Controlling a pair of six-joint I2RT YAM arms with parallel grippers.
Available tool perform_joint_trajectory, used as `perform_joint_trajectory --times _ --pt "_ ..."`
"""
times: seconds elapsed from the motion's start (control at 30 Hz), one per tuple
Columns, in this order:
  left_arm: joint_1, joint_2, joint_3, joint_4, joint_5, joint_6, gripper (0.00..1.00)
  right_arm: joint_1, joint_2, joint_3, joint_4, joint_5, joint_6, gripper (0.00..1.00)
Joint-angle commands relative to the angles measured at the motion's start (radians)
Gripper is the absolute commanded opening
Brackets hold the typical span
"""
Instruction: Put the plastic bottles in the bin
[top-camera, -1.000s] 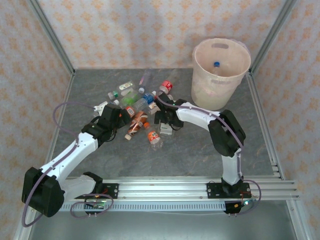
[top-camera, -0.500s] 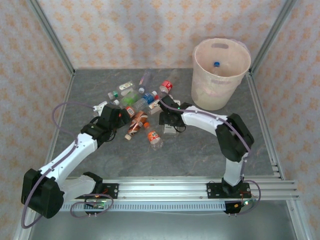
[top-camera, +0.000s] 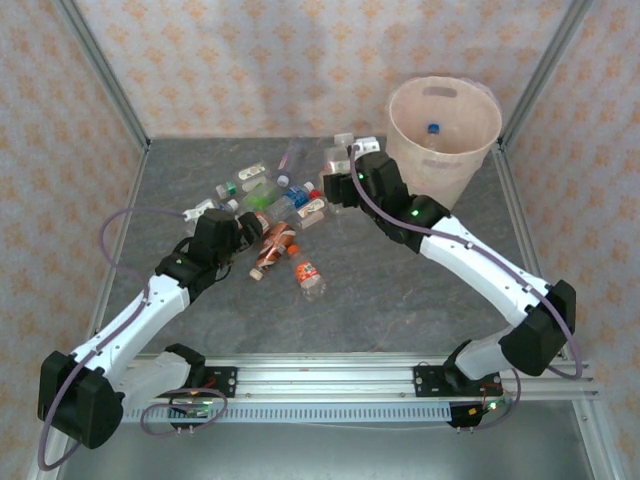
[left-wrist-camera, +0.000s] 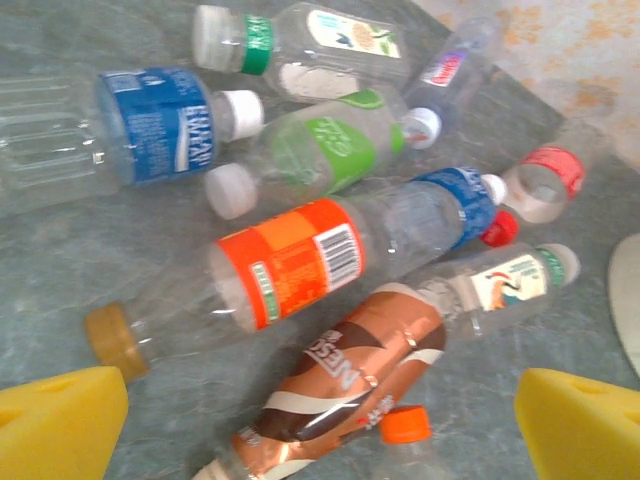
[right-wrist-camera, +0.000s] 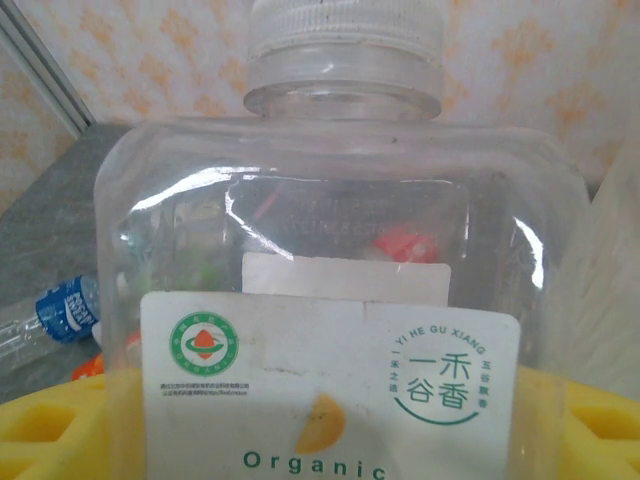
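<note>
Grey marbled worktop (top-camera: 400, 290), peach-patterned walls (top-camera: 300, 60) on 3 sides. Bin (top-camera: 435, 190) stands at far R corner. Plastic bottles (top-camera: 275, 210) lie heaped centre-L. L hand (top-camera: 243, 243) is low at the heap's edge, fingers wide apart. R hand (top-camera: 348, 168), arm stretched fwd, is raised just L of the bin, clamped on a clear white-label bottle (right-wrist-camera: 330, 330).

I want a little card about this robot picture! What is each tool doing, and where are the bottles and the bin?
right tool: shut on a clear bottle with an "Organic" label, lifted near the bin
left tool: open, hovering over the bottle pile
bottle pile: lying on the grey table, mid-left
bin: upright, far right, a blue cap inside
</note>
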Motion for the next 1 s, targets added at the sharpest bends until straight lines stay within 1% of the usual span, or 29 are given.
perform_joint_trajectory --times 0.0,0.07,0.17,0.27,0.37,0.43,0.53,0.6,0.67,0.77,0.97 --pt "-0.009 -0.006 0.015 0.094 0.098 0.050 1.00 -0.039 -0.021 0.068 0.057 0.001 -0.124 0.70" --pt "-0.037 0.004 0.043 0.092 0.104 0.078 1.00 -0.076 -0.018 0.114 0.047 -0.043 -0.134 0.71" --pt "-0.076 0.030 0.077 0.086 0.089 0.112 1.00 -0.145 0.000 0.210 -0.018 -0.133 -0.169 0.71" --pt "-0.088 0.059 0.090 0.075 0.062 0.100 1.00 -0.215 0.035 0.312 -0.092 -0.144 -0.204 0.71" --pt "-0.088 0.111 0.126 -0.012 -0.013 0.057 1.00 -0.322 0.080 0.409 -0.158 -0.187 -0.164 0.72" --pt "-0.088 0.133 0.133 -0.021 -0.011 0.051 1.00 -0.385 0.112 0.459 -0.189 -0.192 -0.150 0.73" --pt "-0.090 0.145 0.134 -0.022 -0.012 0.034 1.00 -0.465 0.195 0.580 -0.282 -0.185 -0.148 0.74" --pt "-0.090 0.149 0.142 -0.037 -0.021 0.031 1.00 -0.506 0.263 0.676 -0.365 -0.139 -0.149 0.74" --pt "-0.090 0.149 0.142 -0.050 -0.030 0.031 1.00 -0.523 0.320 0.741 -0.408 -0.073 -0.154 0.75" --pt "-0.090 0.148 0.139 -0.064 -0.046 0.028 1.00 -0.526 0.396 0.802 -0.438 0.051 -0.162 0.76" --pt "-0.090 0.143 0.131 -0.076 -0.054 0.023 1.00 -0.537 0.555 0.955 -0.559 0.274 -0.139 0.78"
